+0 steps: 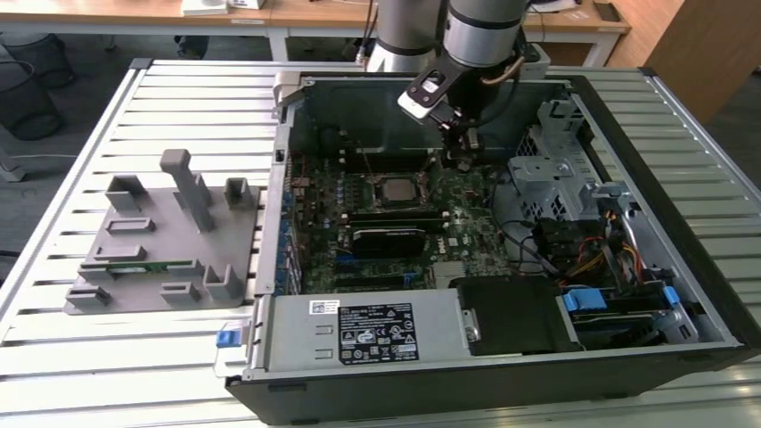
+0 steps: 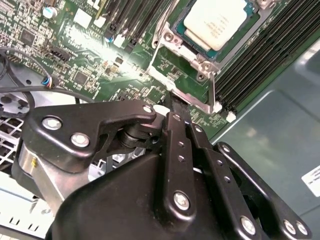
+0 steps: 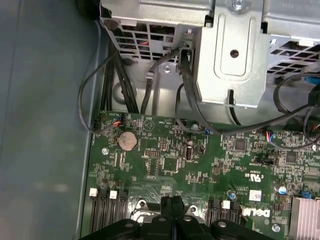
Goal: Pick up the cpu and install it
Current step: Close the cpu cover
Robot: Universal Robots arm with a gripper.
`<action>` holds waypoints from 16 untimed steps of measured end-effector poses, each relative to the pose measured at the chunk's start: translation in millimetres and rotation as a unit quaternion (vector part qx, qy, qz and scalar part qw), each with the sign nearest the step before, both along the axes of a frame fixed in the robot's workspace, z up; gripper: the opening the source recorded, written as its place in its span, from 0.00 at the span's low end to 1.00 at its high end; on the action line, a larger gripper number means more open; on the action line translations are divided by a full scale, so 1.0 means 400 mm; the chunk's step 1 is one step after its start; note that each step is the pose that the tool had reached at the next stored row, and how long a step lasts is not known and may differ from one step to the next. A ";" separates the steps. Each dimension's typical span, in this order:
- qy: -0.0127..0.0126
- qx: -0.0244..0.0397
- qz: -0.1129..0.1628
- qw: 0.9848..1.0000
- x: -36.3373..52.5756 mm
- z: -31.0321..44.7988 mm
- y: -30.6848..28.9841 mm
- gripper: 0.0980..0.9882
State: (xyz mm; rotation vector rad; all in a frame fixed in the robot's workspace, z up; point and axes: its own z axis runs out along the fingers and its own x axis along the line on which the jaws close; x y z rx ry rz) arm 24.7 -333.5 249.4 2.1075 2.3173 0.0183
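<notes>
The cpu (image 2: pixel 217 20) has a silvery-white top and lies flat in the motherboard socket, with the metal frame (image 2: pixel 186 97) around it. In the exterior view the cpu (image 1: pixel 393 189) sits near the middle of the board inside the open computer case (image 1: pixel 701 294). My gripper (image 1: pixel 459 159) hangs low over the board, just to the exterior view's right of the socket. Its two black fingers are pressed together with nothing between them in both wrist views. In the second wrist view, the gripper (image 2: pixel 172 102) has its tips at the edge of the socket frame. The gripper (image 3: pixel 173 201) points at the board.
A grey holder (image 1: pixel 167 241) carrying a green memory stick (image 1: pixel 149 265) stands at the exterior view's left. Inside the case are the power supply (image 1: pixel 356 330), a metal drive cage (image 1: pixel 559 169), loose cables (image 1: pixel 594 259), a black heatsink (image 1: pixel 387 239) and memory slots (image 2: pixel 265 60).
</notes>
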 end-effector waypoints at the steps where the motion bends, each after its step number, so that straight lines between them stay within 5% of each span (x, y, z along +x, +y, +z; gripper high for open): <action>1: 0.000 0.000 0.000 1.000 -0.003 0.000 0.000 0.01; 16: 0.000 0.000 0.000 1.000 -0.044 0.000 0.000 0.01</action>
